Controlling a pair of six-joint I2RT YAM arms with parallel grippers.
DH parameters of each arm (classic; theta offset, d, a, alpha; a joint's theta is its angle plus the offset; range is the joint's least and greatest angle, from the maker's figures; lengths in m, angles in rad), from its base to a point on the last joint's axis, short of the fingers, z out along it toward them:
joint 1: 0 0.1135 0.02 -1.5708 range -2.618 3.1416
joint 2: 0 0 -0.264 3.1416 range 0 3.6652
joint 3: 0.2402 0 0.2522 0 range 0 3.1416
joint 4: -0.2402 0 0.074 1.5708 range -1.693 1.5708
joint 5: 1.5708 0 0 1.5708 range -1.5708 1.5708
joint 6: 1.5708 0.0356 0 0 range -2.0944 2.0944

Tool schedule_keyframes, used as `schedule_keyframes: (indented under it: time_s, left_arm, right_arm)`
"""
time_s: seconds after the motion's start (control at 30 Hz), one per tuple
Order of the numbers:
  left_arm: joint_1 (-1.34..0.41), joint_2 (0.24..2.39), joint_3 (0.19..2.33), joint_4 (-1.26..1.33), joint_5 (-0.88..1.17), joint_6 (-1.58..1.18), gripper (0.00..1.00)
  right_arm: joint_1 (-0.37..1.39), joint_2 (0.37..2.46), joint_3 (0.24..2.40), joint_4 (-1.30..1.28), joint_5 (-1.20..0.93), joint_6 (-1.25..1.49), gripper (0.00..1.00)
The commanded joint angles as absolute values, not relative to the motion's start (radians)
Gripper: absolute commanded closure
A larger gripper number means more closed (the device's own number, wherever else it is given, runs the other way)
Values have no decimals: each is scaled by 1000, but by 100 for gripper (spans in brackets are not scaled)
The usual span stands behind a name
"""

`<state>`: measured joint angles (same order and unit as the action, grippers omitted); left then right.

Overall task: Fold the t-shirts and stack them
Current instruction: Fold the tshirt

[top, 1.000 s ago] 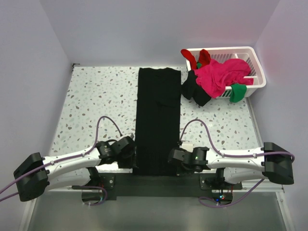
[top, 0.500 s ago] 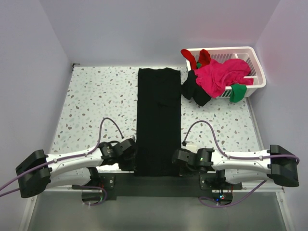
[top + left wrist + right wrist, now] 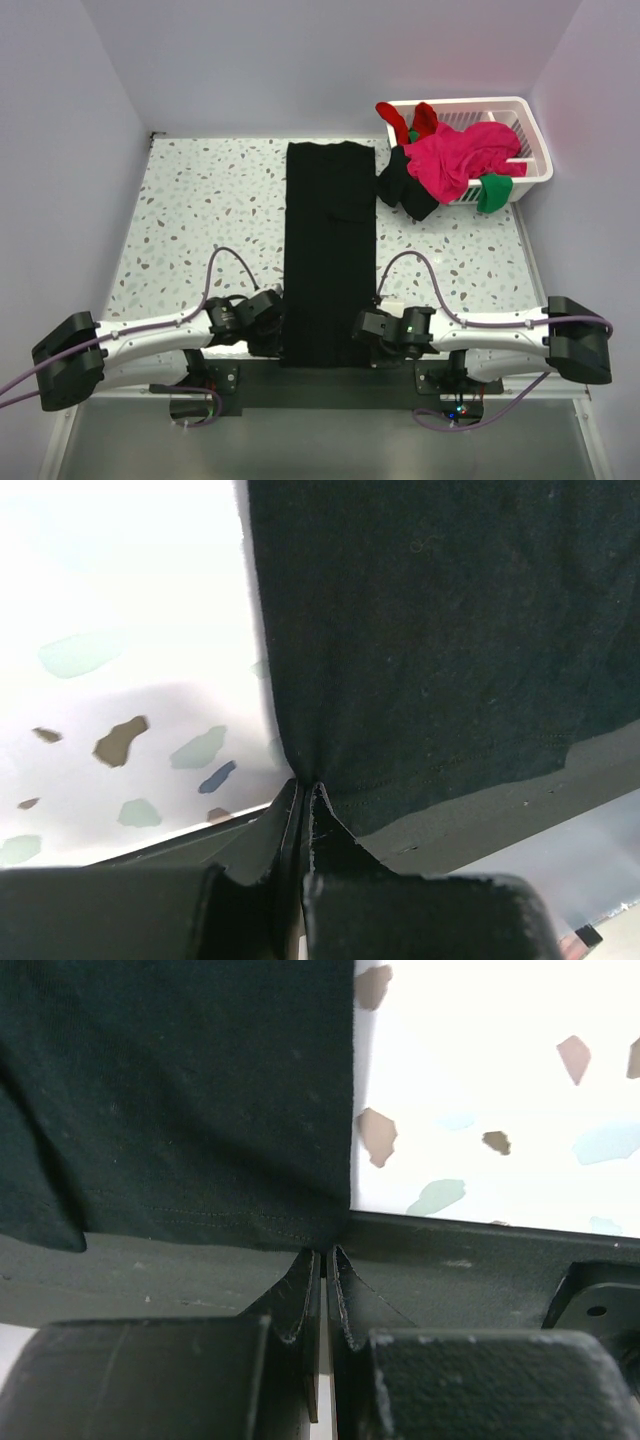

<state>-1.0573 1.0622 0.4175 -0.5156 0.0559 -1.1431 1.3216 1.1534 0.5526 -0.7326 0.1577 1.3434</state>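
Speckled table [image 3: 200, 200] holds your long black shirt [image 3: 330, 230]. Your left gripper [image 3: 303, 785] and right gripper [image 3: 325, 1253] each pinch a near corner.

A white slatted basket [image 3: 530, 125] sits far ahead of the right fingers [image 3: 300, 1300], off to their right. The speckled white table [image 3: 190, 210] spreads out ahead of them. A black base plate [image 3: 310, 385] lies just under the fingertips.

black t-shirt [image 3: 330, 240]: long narrow strip, near-to-far, mid tabletop [image 3: 200, 210] | left end effector [image 3: 281, 330]: at its near-left corner | right end effector [image 3: 360, 332]: at its near-right corner | basket [image 3: 532, 128]: far right, holds pink t-shirt [image 3: 460, 160], red t-shirt [image 3: 420, 118]; green t-shirt [image 3: 493, 192] over near rim; second black t-shirt [image 3: 405, 185] spilling left
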Motion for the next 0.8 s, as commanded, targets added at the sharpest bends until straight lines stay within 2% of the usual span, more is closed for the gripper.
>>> schedule_keyframes:
  time_s: [0.0, 0.77]
  left_arm:
    - [-1071, 1025, 396, -598, 20, -1166, 100]
    - [-1115, 934, 544, -795, 3, -1175, 100]
  right_arm:
    - [1321, 1180, 615, -764, 130, 1307, 100]
    - [1353, 1106, 676, -905, 6, 1316, 100]
